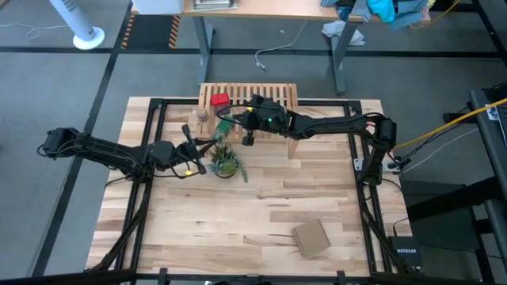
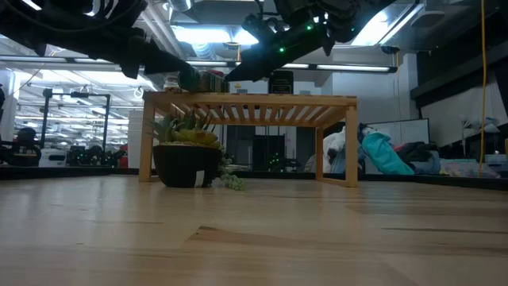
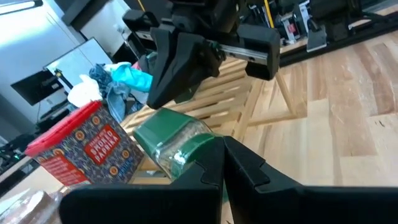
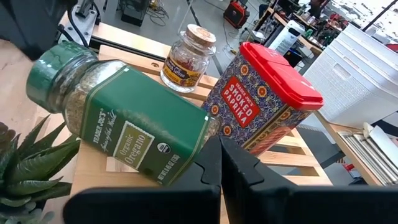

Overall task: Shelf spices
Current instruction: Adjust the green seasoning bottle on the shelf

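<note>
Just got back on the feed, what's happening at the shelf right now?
The right pincer is shut beside the green-capped oregano jar, tilted on its side, at the near edge of the shelf. The red paprika tin and the small cork-topped jar already stand on the shelf. The left pincer waits near the potted plant, in front of the shelf.

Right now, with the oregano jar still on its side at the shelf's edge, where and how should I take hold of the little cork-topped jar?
Grip the small jar across its glass body just under the cork, coming down from above. It stands upright at the shelf end, with the red tin close beside it. The right end effector is shut at the base of the tilted green-capped jar in front, so a side approach looks crowded.
</note>
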Tool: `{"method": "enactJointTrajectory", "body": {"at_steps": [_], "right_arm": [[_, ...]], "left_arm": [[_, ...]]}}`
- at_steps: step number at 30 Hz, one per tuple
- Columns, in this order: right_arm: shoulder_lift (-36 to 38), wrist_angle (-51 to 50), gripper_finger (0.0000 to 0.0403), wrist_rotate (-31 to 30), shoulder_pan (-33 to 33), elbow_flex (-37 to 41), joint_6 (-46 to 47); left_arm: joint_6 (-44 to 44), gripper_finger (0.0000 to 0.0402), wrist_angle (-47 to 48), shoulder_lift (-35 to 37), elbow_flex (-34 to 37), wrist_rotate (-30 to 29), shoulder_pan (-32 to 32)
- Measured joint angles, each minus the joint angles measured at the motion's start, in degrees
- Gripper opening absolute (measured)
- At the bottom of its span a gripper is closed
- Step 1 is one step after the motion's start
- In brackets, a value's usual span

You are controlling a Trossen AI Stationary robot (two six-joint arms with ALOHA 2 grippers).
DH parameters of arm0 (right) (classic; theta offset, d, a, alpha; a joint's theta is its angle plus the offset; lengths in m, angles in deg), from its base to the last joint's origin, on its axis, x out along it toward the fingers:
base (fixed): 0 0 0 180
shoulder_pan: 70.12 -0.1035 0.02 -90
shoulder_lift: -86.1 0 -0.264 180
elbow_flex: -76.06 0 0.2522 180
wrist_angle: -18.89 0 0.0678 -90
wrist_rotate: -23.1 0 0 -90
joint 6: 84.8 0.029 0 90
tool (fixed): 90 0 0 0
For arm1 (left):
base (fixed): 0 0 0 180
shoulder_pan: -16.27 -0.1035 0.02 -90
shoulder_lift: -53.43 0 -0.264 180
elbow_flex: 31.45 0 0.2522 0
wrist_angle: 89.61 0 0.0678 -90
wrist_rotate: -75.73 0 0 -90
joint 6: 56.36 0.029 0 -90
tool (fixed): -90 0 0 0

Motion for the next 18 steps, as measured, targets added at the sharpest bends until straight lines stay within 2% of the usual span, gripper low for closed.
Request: {"method": "enactJointTrajectory", "body": {"at_steps": [9, 18], "right_arm": [[-0.24, 2.50, 0.0001, -0.50, 0.00, 0.18, 0.11], [-0.26, 2.84, 0.0001, -0.50, 0.00, 0.20, -0.02]], "left_arm": [[-0.05, 0.0000, 3.02, 0.31, 0.00, -3.39, 1.57], [-1.74, 0.0000, 5.59, 0.35, 0.00, -3.63, 1.89]]}}
